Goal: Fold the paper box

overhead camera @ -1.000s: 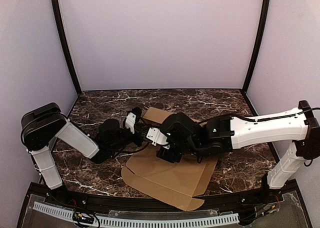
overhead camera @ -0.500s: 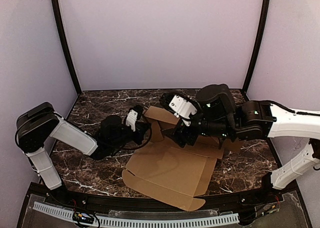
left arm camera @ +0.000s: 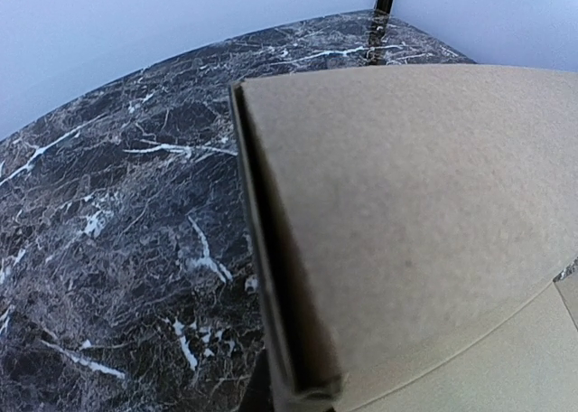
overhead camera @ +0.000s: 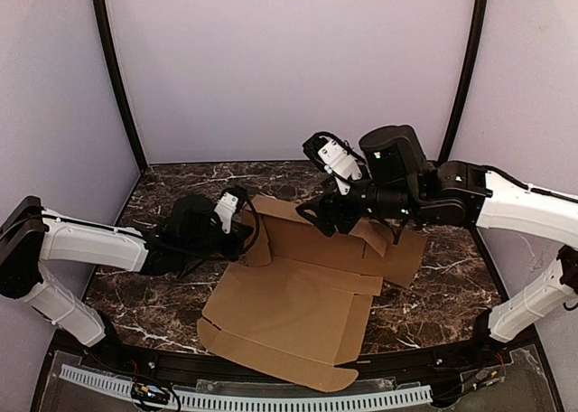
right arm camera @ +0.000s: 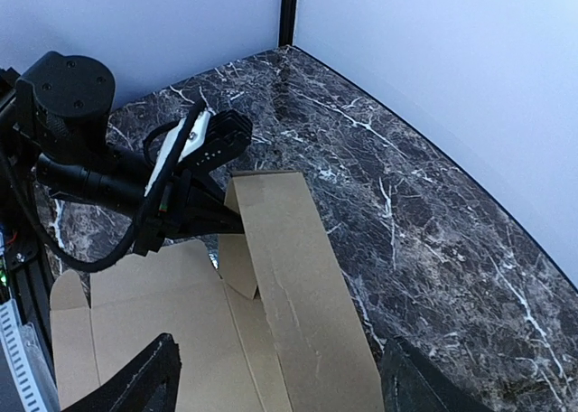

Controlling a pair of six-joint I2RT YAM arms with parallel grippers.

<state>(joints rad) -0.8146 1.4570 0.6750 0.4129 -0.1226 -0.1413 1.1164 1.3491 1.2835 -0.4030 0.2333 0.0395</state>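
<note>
The paper box (overhead camera: 289, 304) is a partly folded brown die-cut cardboard sheet lying on the dark marble table (overhead camera: 172, 186). My left gripper (overhead camera: 244, 234) is at the sheet's far left corner, shut on a small side flap (right arm camera: 237, 258) and holding it up on edge. That flap fills the left wrist view (left arm camera: 415, 204), where my own fingers are almost hidden. The left gripper also shows in the right wrist view (right arm camera: 221, 218). My right gripper (overhead camera: 318, 218) hangs open and empty above the sheet's far strip (right arm camera: 298, 276), with its fingers (right arm camera: 135, 380) spread wide.
Purple walls close in the table on three sides, with black corner posts (overhead camera: 117, 78) at the back. The sheet's near edge (overhead camera: 271, 362) reaches the table's front rim. Bare marble (right arm camera: 433, 204) lies beyond the far strip.
My right gripper has lifted off the sheet and moved toward the back of the table. My left arm has stretched out low, and the sheet has slid left and nearer, showing the far strip.
</note>
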